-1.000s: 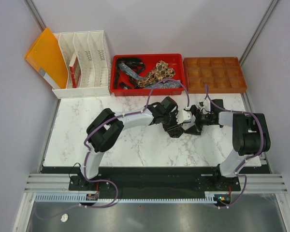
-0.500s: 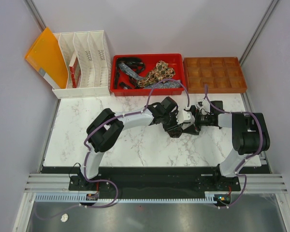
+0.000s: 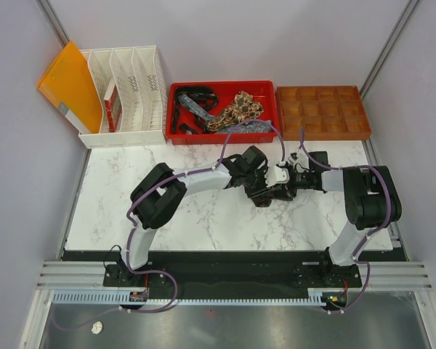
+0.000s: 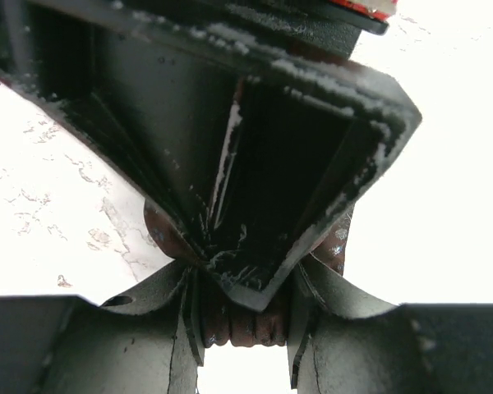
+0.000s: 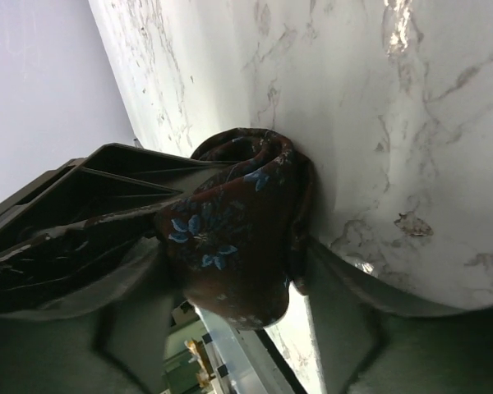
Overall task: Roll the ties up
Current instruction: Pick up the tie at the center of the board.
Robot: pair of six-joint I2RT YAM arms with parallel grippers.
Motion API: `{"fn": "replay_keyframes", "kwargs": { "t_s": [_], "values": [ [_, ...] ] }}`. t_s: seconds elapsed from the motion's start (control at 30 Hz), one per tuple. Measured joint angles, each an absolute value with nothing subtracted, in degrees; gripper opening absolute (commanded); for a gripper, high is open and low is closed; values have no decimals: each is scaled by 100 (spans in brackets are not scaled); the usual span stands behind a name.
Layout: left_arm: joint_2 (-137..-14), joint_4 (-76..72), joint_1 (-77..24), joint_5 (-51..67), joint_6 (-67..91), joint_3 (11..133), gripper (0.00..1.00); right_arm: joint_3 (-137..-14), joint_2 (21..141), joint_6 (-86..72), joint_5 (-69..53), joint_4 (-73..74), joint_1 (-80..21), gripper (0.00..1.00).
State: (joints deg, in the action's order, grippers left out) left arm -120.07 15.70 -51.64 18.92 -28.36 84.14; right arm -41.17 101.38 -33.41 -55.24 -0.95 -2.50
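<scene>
- Left claw point(image 4: 242, 316) pinched the rolled dark-brown blue-flowered fabric tie point(image 5: 230, 238) at the middle of the white marbled counter point(image 3: 131, 211).
- Right claw point(image 5: 234, 250) straddled the same roll; grip unclear.

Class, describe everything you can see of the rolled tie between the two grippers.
The rolled tie is soft fabric, dark brown with small blue flowers, wound into a compact coil with layered edges showing. It lies close against the marble table, near its middle. The left gripper is shut on it; the right gripper has its fingers flanking it from the other side, though whether they press it is unclear.
</scene>
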Motion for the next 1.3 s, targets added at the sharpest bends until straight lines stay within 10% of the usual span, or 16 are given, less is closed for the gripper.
{"fn": "replay_keyframes", "kwargs": {
  "t_s": [0.23,0.5,0.57,1.3],
  "values": [
    [-12033,1573,-5186,1785,-2836,8416,23,-4117,10005,-3332,-5334,-30,-287,0],
    [-11990,1461,-5181,1691,-2735,8326,65,-4204,9894,-3273,-5131,279,-318,0],
    [-11907,1302,-5153,1673,-2657,8184,98,-4241,9863,-3271,-5087,388,-329,0],
    [-9220,1507,-4348,2569,-1846,6785,100,-6775,9570,-2434,-3520,1747,-75,0]
  ]
}}
